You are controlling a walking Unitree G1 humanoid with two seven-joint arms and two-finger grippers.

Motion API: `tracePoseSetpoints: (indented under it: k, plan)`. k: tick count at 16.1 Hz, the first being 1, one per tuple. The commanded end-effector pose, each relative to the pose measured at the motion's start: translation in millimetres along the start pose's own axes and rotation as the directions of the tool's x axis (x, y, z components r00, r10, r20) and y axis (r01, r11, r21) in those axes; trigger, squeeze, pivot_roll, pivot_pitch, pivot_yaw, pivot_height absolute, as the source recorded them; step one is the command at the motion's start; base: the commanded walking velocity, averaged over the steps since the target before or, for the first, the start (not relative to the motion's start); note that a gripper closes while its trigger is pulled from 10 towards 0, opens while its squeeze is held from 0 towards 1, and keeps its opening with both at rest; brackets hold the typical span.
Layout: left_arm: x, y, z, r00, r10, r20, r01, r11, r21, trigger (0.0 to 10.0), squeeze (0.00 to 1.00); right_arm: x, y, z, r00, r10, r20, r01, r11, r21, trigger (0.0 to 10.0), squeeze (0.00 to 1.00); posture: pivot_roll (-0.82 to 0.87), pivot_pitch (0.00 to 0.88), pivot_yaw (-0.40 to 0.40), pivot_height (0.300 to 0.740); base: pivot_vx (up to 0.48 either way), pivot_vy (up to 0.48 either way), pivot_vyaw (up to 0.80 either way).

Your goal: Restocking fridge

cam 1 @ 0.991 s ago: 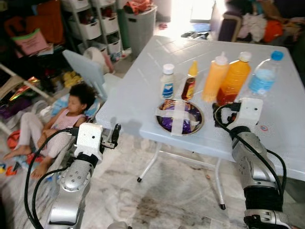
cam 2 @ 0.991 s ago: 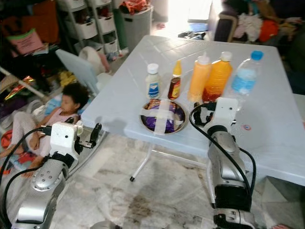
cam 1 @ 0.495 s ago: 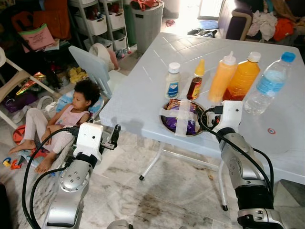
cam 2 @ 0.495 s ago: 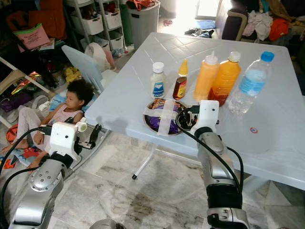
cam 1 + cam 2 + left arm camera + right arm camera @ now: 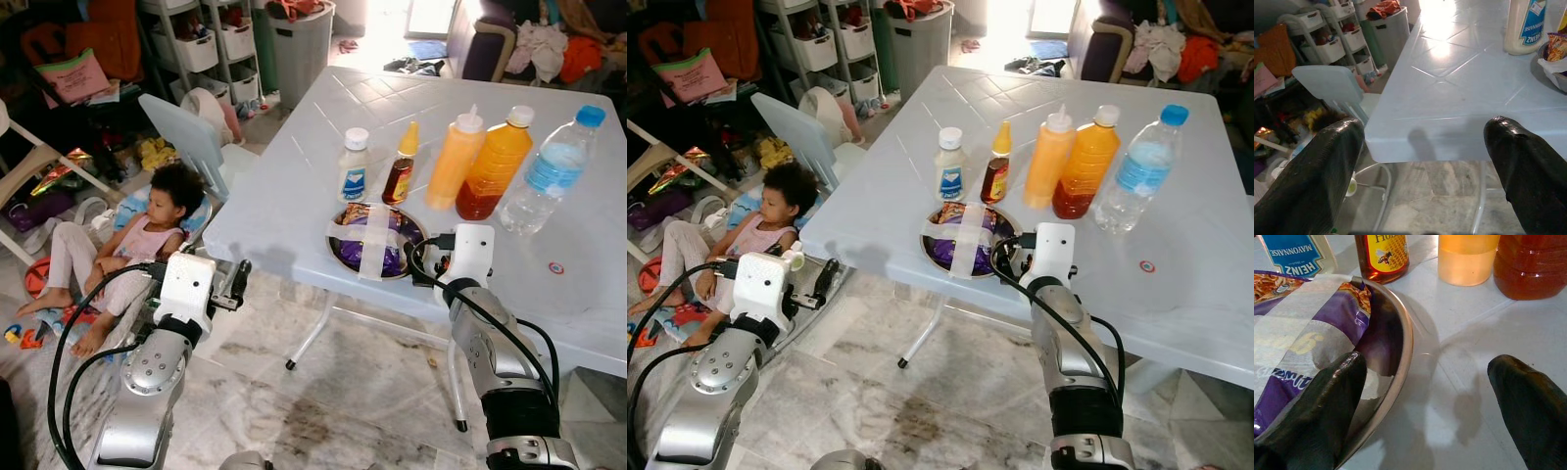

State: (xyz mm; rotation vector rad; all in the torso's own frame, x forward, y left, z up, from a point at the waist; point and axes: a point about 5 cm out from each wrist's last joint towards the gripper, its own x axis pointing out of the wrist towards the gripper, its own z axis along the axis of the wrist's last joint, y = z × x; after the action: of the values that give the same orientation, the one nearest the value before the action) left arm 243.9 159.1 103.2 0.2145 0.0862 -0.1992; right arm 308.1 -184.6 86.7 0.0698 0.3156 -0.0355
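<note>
Steel bowl (image 5: 1400, 347) rim beside spread right tool (image 5: 1425, 396); left tool (image 5: 1425, 161) apart.

Both arms are silver metal with rounded, jointed segments and small dark screws. Each ends in a boxy white wrist block, the left (image 5: 184, 290) beside the tabletop (image 5: 294, 186) edge, the right (image 5: 468, 255) over it. Black cables loop along each arm from the wrist block. The fingers (image 5: 1317, 416) are thick, black and glossy, with blunt rounded tips.
</note>
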Motion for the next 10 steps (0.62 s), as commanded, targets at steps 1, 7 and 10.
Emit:
tracePoseSetpoints:
  k: [1, 7, 10]
  plan:
    - [0.4, -1.3, 1.3, 1.000, -0.016, -0.007, 0.016, 1.000, 0.013, 10.0, 0.00, 4.4, -3.0, 7.1, 1.000, -0.017, 0.015, 0.017, 1.000, 0.016, 6.5, 0.00, 0.05, 0.004, 0.022, 0.740, 0.000, 0.000, 0.00]
    - [-0.4, -3.1, 0.5, 0.999, -0.041, -0.023, 0.041, 0.999, 0.020, 10.0, 0.00, 15.3, -7.9, 19.4, 1.000, -0.017, 0.026, 0.016, 0.999, 0.042, 0.7, 0.00, 0.06, 0.018, 0.029, 0.740, 0.000, 0.000, 0.00]
    - [-0.1, -4.8, 0.1, 0.998, -0.062, -0.028, 0.062, 0.998, 0.026, 10.0, 0.00, 17.8, -0.9, 18.9, 0.999, 0.043, 0.001, -0.043, 0.998, 0.044, 1.3, 0.00, 0.06, 0.020, 0.031, 0.740, 0.000, 0.000, 0.00]
